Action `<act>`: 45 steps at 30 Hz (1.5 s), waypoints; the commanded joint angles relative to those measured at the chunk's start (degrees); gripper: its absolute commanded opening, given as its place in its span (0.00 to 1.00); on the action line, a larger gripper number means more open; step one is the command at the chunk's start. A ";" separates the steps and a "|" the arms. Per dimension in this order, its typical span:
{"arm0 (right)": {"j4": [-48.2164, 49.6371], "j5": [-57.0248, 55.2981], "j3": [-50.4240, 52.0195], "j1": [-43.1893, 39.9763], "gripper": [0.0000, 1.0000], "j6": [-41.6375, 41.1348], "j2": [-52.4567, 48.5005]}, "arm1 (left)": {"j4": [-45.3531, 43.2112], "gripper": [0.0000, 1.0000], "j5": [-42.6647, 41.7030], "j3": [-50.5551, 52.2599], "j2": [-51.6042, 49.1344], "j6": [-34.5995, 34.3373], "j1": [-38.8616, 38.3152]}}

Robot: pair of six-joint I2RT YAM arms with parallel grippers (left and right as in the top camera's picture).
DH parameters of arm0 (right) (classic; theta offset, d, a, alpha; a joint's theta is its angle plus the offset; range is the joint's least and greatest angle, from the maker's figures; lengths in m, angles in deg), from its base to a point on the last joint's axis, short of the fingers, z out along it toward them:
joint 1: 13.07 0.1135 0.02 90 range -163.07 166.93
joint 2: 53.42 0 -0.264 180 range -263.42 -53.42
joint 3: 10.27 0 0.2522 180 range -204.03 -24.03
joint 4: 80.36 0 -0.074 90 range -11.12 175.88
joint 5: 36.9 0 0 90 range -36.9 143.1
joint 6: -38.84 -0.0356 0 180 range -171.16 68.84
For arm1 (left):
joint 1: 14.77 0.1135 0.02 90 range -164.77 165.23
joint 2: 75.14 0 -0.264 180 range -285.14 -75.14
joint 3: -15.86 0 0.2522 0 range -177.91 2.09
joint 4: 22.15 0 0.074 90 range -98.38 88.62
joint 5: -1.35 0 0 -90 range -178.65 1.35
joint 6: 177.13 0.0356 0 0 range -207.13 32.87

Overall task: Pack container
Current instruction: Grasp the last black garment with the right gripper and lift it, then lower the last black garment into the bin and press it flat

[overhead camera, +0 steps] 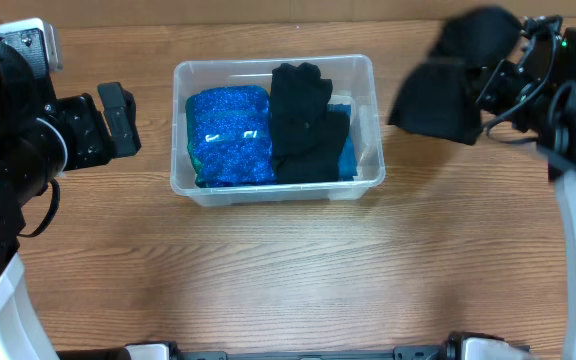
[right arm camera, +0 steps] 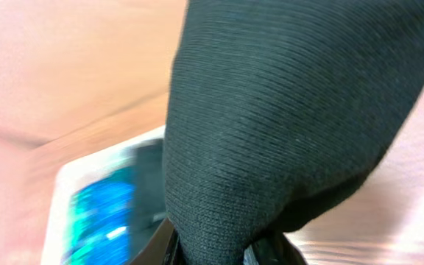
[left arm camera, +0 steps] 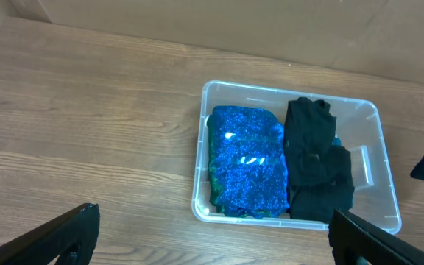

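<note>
Left of the right pincer (overhead camera: 482, 86), clamping black cloth (overhead camera: 436, 102), sits the container (overhead camera: 268, 191).

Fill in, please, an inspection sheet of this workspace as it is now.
Surface: wooden table, bare wood around the bin.
Job's things: clear container holds a blue glittery cloth on its left side and a black garment on its right; a black cloth is held outside, to its right.
Clutter: nothing seen.
Grippers: left gripper open wide, empty, left of the container; right gripper shut on the black cloth.
Cables: black cables loop along the right arm.
Surroundings: brown panel beyond the table's far edge.
</note>
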 commanded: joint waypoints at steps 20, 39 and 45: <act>9.70 -9.03 1.22 29.07 0.04 -5.70 -18.43 | -0.11 1.00 0.39 -0.35 0.17 1.09 -0.28; 3.67 -12.92 -0.79 22.71 0.59 3.26 -15.32 | -0.11 1.00 0.39 -0.35 0.17 1.09 -0.28; 5.68 -13.11 -2.08 26.84 0.27 -3.45 -10.25 | -0.11 1.00 0.39 -0.35 0.17 1.09 -0.28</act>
